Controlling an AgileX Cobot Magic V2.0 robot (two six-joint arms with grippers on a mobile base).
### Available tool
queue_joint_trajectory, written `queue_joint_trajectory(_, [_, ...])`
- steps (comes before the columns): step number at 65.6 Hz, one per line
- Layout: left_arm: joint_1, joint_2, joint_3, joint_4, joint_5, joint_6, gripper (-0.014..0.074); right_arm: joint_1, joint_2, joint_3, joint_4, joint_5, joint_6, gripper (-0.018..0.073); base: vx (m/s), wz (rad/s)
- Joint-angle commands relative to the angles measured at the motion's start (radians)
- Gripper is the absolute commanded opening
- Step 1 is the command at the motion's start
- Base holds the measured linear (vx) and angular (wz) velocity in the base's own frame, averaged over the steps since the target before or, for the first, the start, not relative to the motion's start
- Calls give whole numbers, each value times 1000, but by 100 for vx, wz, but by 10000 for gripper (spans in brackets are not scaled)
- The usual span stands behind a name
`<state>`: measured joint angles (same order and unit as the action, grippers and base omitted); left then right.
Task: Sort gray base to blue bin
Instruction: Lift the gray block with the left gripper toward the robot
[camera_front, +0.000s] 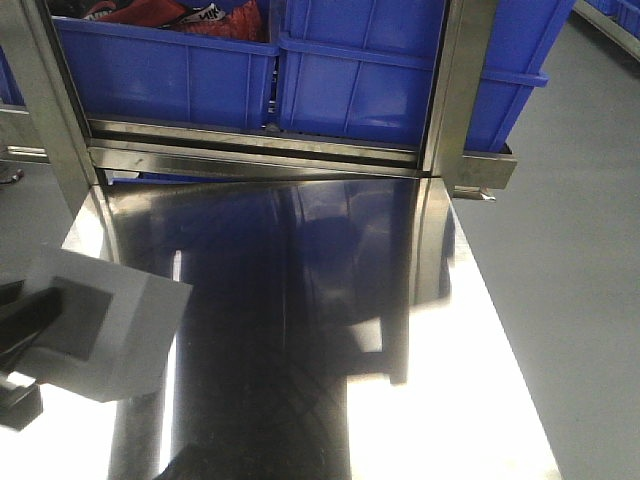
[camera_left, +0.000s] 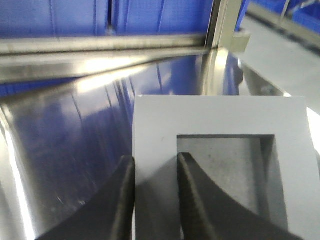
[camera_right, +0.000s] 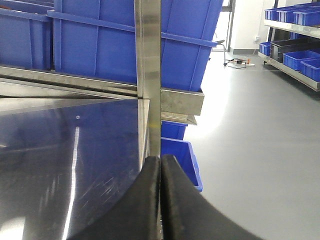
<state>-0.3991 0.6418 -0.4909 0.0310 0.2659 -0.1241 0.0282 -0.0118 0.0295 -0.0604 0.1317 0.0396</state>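
Well, the left claw (camera_left: 155, 162) pinches one wall of the gray base (camera_left: 220, 112) — one finger outside, the other in its square recess — at 8 o'clock of the shiny steel table (camera_front: 300, 380). The blue bin (camera_front: 360, 80) sits at 12 o'clock, behind a steel rail (camera_front: 250, 150) and an upright post (camera_front: 455, 90); a neighbouring bin (camera_front: 160, 80) holds red and black items. The right claw (camera_right: 160, 162) is pressed closed, empty.

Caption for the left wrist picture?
Left end effector gripping a wall of the gray base, one finger inside its recess.
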Motion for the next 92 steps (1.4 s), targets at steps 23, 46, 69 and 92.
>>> queue_joint_trajectory(23, [-3,-452,151,36,-107,-7,-6,-3,-12,15,-6,-74,-6,-9,0,0])
queue_joint_trajectory(46, [-3,-600,190,36,-92,-7,-6,-3,-12,15,-6,-74,-6,-9,0,0])
queue_joint_trajectory(69, [-3,-600,190,35,-15,-11,-6,-3,-11,15,-6,-74,-6,-9,0,0])
queue_joint_trajectory(92, [-3,-600,190,35,-15,-11,-6,-3,-11,15,-6,-74,-6,-9,0,0])
